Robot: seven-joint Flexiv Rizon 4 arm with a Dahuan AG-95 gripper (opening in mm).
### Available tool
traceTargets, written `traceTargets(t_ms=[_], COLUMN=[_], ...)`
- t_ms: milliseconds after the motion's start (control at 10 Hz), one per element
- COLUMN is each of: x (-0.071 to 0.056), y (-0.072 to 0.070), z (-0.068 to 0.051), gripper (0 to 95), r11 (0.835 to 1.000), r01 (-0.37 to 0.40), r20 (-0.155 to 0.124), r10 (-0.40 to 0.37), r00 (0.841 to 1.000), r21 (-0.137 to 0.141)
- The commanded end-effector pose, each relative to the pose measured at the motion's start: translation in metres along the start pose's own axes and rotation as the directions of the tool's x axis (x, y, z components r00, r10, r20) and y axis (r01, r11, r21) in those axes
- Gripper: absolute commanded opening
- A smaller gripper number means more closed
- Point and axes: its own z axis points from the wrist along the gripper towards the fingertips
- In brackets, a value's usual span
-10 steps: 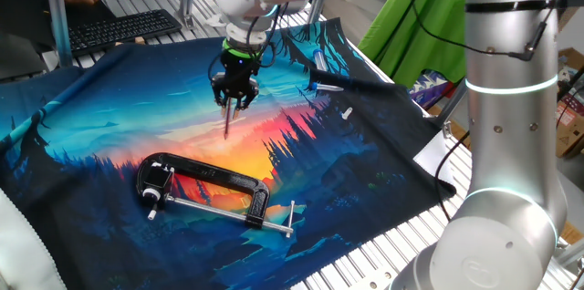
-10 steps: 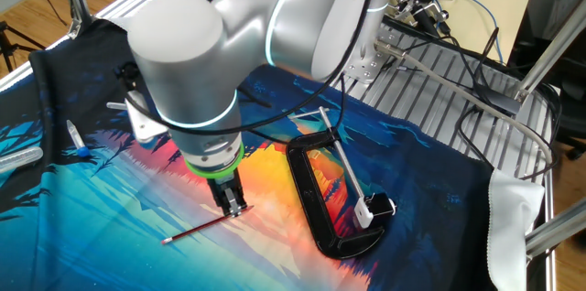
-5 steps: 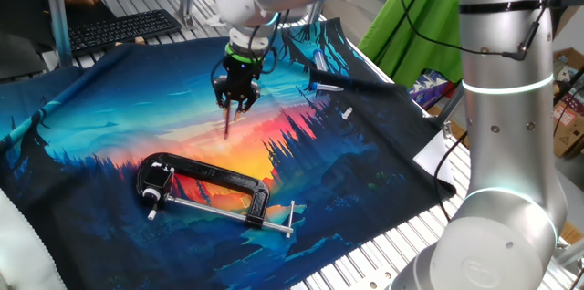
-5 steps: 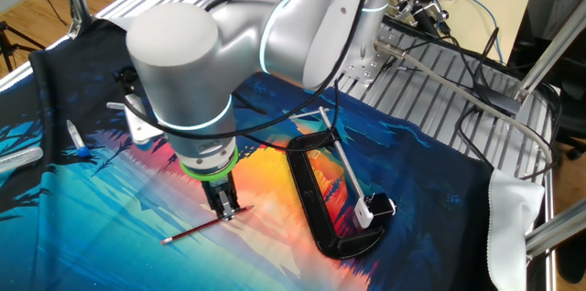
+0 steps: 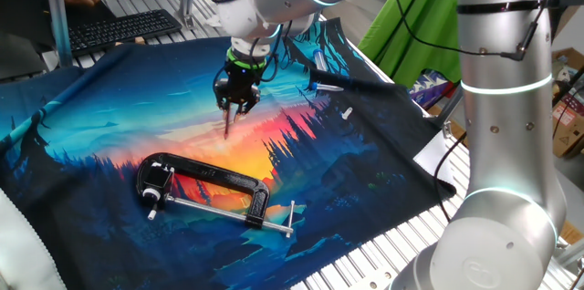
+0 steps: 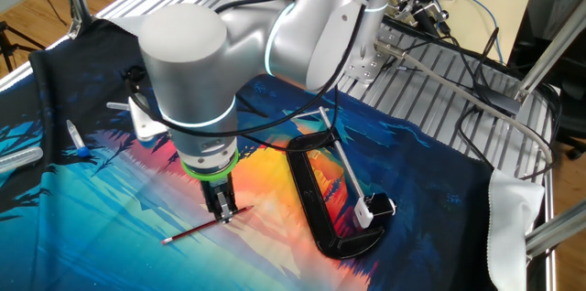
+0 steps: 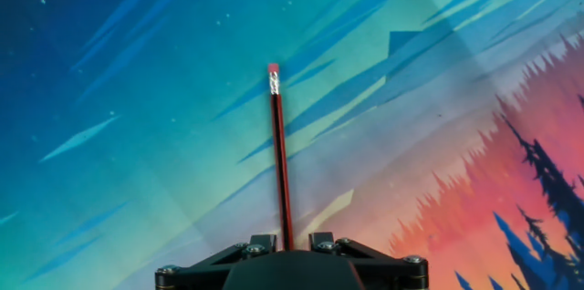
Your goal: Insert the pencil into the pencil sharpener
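My gripper (image 5: 234, 100) is over the pencil (image 5: 227, 123), a thin dark reddish stick that lies below the fingers on the printed cloth. In the other fixed view the gripper (image 6: 222, 210) is over the pencil near one end and the pencil (image 6: 194, 228) slants away to the lower left, lying on the cloth. In the hand view the pencil (image 7: 279, 158) runs straight out from between the jaws (image 7: 287, 240), eraser end farthest away. I cannot pick out the pencil sharpener with certainty; a small white object (image 5: 347, 113) lies at the cloth's right side.
A black C-clamp (image 5: 206, 188) with a silver screw rod lies on the cloth in front of the gripper; it also shows in the other fixed view (image 6: 328, 201). A blue-and-white object (image 6: 79, 149) and a dark stick (image 5: 330, 80) lie near the cloth's far edge. A keyboard (image 5: 123, 25) stands behind.
The gripper has shifted slightly across the cloth, away from the C-clamp, with the pencil lying still on the cloth. Nothing else has moved.
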Motion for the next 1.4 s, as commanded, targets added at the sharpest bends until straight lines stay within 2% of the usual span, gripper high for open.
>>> traceTargets(t_ms=[100,600,1400], x=[-0.0045,-0.0116,-0.0131], y=[-0.0003,0.0016,0.0031], z=[0.0006,0.0031,0.0089], gripper=[19.0,19.0,19.0], r11=[1.000,1.000,0.999], r01=[0.003,0.007,0.039], r20=[0.001,0.011,0.022], r10=[-0.003,-0.006,-0.039], r00=[1.000,1.000,0.999], r21=[-0.003,-0.012,-0.009])
